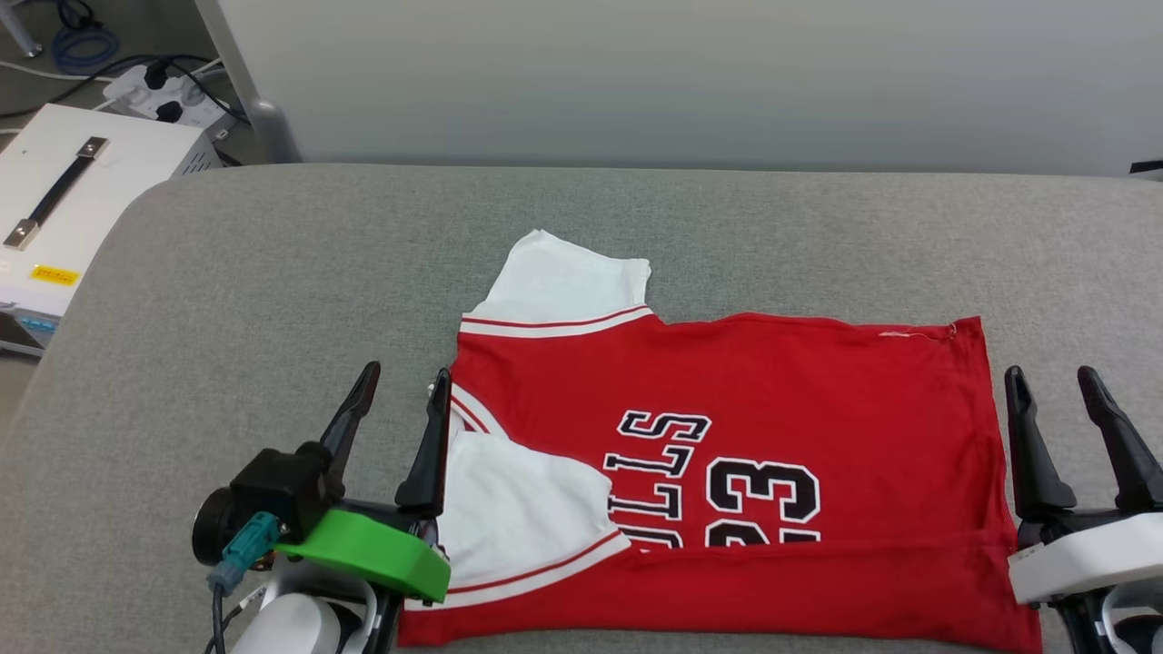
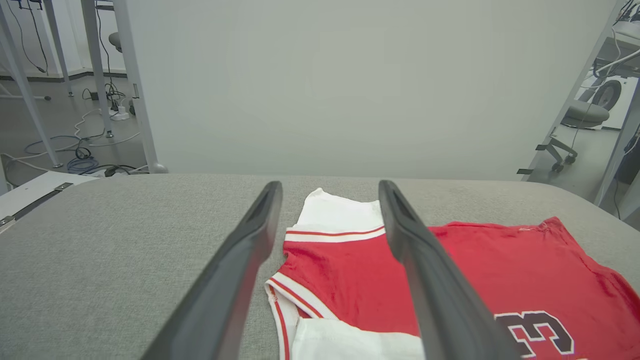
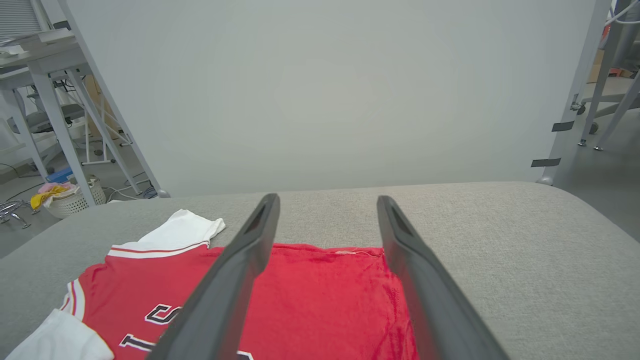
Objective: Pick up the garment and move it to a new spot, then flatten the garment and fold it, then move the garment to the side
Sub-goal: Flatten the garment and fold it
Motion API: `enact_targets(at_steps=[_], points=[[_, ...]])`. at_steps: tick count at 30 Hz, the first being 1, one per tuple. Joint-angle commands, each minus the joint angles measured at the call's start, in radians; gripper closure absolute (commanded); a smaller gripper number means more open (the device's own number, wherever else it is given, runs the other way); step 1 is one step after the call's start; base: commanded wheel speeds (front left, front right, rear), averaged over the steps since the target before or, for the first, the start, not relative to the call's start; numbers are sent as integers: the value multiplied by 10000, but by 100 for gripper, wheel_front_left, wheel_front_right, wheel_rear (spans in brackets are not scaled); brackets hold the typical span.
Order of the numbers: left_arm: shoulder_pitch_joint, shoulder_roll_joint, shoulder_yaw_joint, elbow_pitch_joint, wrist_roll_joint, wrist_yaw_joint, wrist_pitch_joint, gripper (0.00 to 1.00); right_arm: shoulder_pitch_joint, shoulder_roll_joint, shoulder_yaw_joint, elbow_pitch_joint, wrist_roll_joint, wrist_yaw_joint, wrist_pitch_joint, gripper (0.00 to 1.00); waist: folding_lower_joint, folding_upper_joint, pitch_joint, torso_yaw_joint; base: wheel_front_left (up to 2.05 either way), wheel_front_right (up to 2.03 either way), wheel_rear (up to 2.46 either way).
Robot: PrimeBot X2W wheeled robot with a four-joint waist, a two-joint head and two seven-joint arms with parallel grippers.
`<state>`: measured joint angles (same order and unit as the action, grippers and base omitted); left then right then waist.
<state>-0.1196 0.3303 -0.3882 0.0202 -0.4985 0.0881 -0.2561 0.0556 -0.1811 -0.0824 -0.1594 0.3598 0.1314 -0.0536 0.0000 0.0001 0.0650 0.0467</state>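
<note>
Evidently mid-fold, the red T-shirt [image 1: 772, 391] lies sideways on the grey bench [image 1: 273, 272], near edge seemingly turned over its lettering, with the left gripper [image 1: 406, 372] at the collar and the right gripper [image 1: 1051, 372] at the hem, jaws spread and empty.

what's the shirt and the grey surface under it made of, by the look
The garment: soft matte cloth, likely a cotton or polyester knit; it lies limp with small creases and folded edges. The grey surface: matte fabric cover with a fine flecked weave; its rounded edge suggests padding underneath.
</note>
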Motion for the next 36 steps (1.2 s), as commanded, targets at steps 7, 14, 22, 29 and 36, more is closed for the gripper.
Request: enact_targets(at_steps=[7, 14, 22, 29, 36], points=[[-120, -502, 739, 344, 835, -849, -55, 0, -331, 72, 415, 348, 6, -7, -475, 0, 0, -1, 484, -529, 0, 0, 0], [-1728, 25, 711, 1162, 1173, -1417, 589, 0, -703, 27, 725, 171, 179, -7, -474, 0, 0, -1, 1214, -1173, 0, 0, 0], [-4928, 1275, -165, 2213, 961, -2110, 3929, 0, -1240, 96, 1200, -233, 210, -7, -550, 0, 0, -1, 2452, -2071, 0, 0, 0], [-7453, 2335, -1736, 3313, -622, -2183, 7126, 0, -1741, 305, 1617, -348, 152, -7, -660, 0, 0, -1, 3366, -2738, 0, 0, 0], [-9192, 2989, -2571, 4537, -1996, -2186, 8927, 0, -2068, 446, 2061, -167, 189, -7, -929, 0, 0, -1, 4049, -3197, 0, 0, 0]])
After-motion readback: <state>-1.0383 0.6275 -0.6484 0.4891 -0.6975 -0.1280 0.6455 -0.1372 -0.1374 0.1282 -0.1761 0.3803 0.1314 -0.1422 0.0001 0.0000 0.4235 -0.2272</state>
